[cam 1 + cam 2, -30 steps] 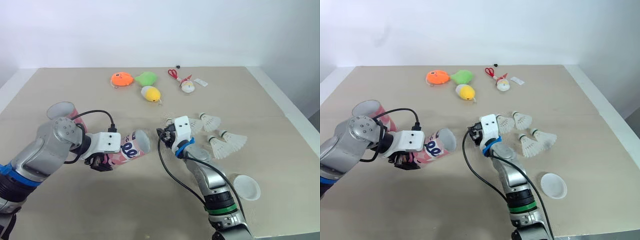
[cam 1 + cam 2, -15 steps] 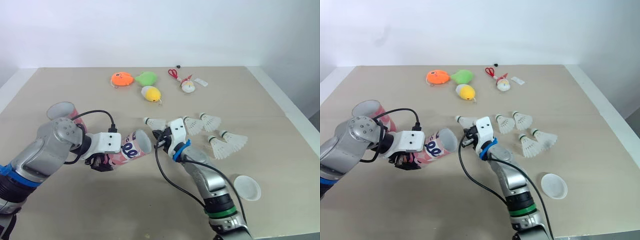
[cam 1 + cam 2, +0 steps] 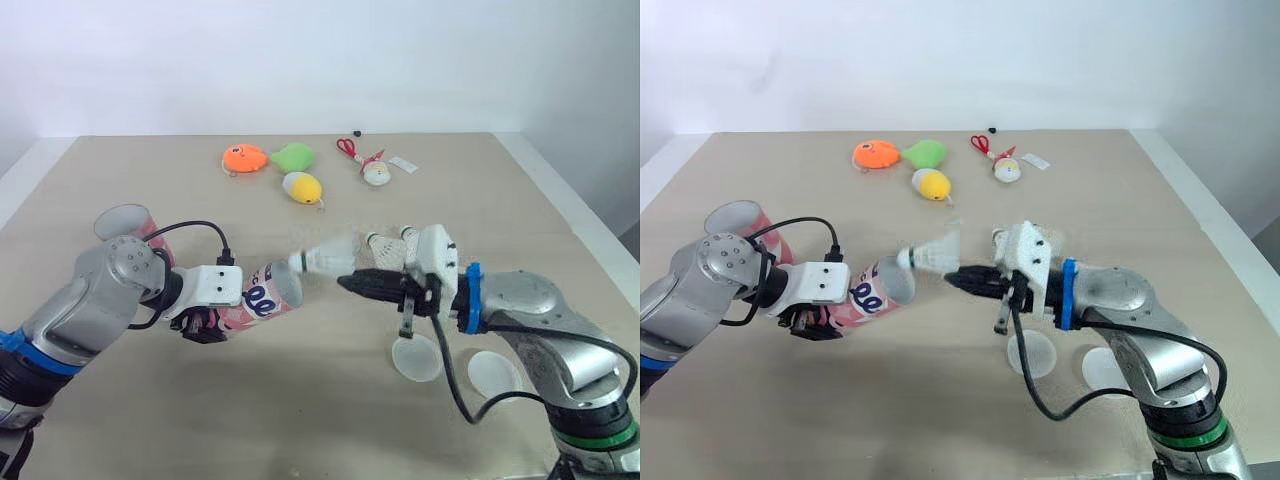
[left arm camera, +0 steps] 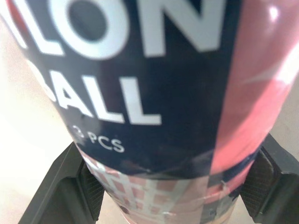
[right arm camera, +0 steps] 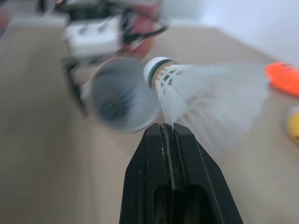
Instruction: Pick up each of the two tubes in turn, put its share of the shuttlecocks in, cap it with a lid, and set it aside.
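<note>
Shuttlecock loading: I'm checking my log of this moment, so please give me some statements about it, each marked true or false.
The left gripper holds a pink tube. True.
The right gripper is empty. False: it pinches a shuttlecock by its feathers.
The shuttlecock's cork points toward the tube's mouth. True.
A lid caps the held tube. False: its mouth is open; the lids lie on the table.

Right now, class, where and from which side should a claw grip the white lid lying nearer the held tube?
By its rim, from above. The lid lies flat and low on the table, so a sideways approach would likely scrape it; pinching one edge of the thin rim looks safest.
</note>
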Available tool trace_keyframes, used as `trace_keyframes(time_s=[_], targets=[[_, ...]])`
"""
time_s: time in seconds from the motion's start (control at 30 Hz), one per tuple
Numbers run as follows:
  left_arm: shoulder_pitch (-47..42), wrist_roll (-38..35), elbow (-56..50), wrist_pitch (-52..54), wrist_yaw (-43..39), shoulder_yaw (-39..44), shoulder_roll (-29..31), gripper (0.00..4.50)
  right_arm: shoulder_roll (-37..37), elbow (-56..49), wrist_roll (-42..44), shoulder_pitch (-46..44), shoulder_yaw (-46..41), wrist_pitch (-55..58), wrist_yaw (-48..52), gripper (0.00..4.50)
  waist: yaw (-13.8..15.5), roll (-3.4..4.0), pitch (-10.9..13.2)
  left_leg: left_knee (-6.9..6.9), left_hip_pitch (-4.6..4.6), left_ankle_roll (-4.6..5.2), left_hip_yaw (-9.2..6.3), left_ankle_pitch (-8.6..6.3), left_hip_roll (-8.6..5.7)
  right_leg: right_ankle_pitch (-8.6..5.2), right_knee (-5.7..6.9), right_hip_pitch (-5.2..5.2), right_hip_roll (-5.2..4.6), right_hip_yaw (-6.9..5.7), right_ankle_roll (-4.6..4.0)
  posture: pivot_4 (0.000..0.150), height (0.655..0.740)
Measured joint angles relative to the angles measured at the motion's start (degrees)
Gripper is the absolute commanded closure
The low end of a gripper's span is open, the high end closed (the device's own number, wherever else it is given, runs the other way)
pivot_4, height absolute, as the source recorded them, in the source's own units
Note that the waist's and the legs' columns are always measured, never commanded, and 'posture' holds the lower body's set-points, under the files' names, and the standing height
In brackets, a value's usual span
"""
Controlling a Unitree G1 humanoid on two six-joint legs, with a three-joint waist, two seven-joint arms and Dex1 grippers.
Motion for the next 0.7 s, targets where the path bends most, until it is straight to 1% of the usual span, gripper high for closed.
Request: trace_keyframes(time_s=[0.1,0.17,0.27,0.37,0.47,0.53,0.57,0.6,0.7], targets=[[0.0,-0.1,-0.1,0.0,0.1,0.0,-0.1,1.23,1.0,0.1,-3.6,-0.6,5.9,-1.9,-0.2,4.45,0.0,0.00,0.0,0.01,-0.03,0.00,0.02,0.00,-0.07,-0.01,-0.01,-0.01,-0.08,0.01,0.07,0.150,0.7400],[0.0,-0.1,-0.1,0.1,0.1,0.0,-0.1,1.23,1.7,0.3,-4.5,-1.2,7.2,-2.4,-0.4,4.45,0.0,0.00,0.0,0.01,-0.04,0.00,0.02,0.00,-0.08,0.00,-0.01,-0.01,-0.10,0.01,0.09,0.150,0.7400],[-0.1,0.0,-0.1,0.1,0.1,0.0,-0.1,1.23,4.8,1.0,-4.8,-2.8,7.9,-2.8,-1.5,4.45,0.0,0.00,0.0,0.02,-0.05,0.01,-0.01,0.01,-0.08,0.00,0.00,-0.01,-0.09,0.00,0.10,0.150,0.7400],[-0.2,-0.1,-0.1,0.0,0.0,-0.1,-0.2,1.23,6.9,0.6,-2.3,-2.8,6.6,-1.1,-3.2,3.56,0.1,-0.01,0.0,0.02,-0.07,0.01,-0.02,0.01,-0.08,0.00,-0.01,-0.01,-0.10,-0.02,0.09,0.150,0.7400],[-0.2,-0.1,-0.1,-0.2,-0.1,-0.1,-0.3,1.23,7.7,-2.0,0.8,0.3,2.9,0.5,-5.7,2.11,0.2,-0.03,0.0,0.01,-0.11,0.03,-0.13,-0.01,-0.11,-0.05,-0.02,0.02,-0.14,-0.10,0.13,0.150,0.7400],[-0.3,-0.1,-0.1,-0.3,-0.2,-0.1,-0.3,1.23,7.7,-4.5,2.5,3.9,-0.1,1.5,-8.0,1.11,0.2,-0.02,0.0,0.00,-0.12,0.05,-0.12,-0.02,-0.16,-0.07,-0.01,0.01,-0.19,-0.10,0.15,0.150,0.7400],[-0.2,-0.1,-0.1,-0.5,-0.2,0.0,-0.3,1.23,7.8,-7.7,2.8,8.1,-2.3,1.8,-10.3,0.61,0.2,-0.02,0.0,-0.01,-0.13,0.05,-0.17,-0.02,-0.18,-0.10,-0.01,0.02,-0.21,-0.14,0.16,0.150,0.7400],[-0.3,-0.1,0.0,-0.5,-0.3,-0.1,-0.4,1.23,8.0,-9.4,2.7,10.8,-3.5,1.7,-11.9,0.02,0.3,-0.03,0.0,-0.01,-0.16,0.06,-0.22,-0.02,-0.19,-0.13,-0.01,0.02,-0.21,-0.17,0.16,0.150,0.7400],[-0.3,0.0,0.3,-0.6,-0.4,-0.1,-0.4,1.23,9.2,-12.9,1.5,17.6,-6.8,0.5,-16.7,0.02,0.2,0.00,0.0,-0.01,-0.13,0.06,-0.21,-0.02,-0.21,-0.12,0.01,0.02,-0.22,-0.15,0.17,0.150,0.7400]])
